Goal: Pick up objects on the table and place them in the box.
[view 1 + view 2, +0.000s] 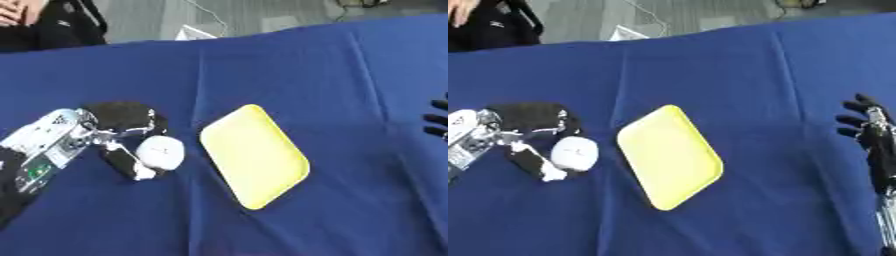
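Observation:
A yellow tray [255, 155] lies flat in the middle of the blue-covered table [289, 65]. Left of it, my left hand [122, 127] comes in from the lower left and is curled round a small round white object [161, 151]; black fingers lie above it and the thumb below it. The white object sits a short way from the tray's left edge. I cannot tell whether it rests on the cloth or is lifted. My right hand [871, 131] shows at the right edge with fingers spread and pointing left, holding nothing.
The blue cloth covers the whole table, with its far edge [262, 31] at the top. A person in dark clothes [48, 25] sits beyond the far left corner. A small white thing [194, 34] lies on the floor behind the table.

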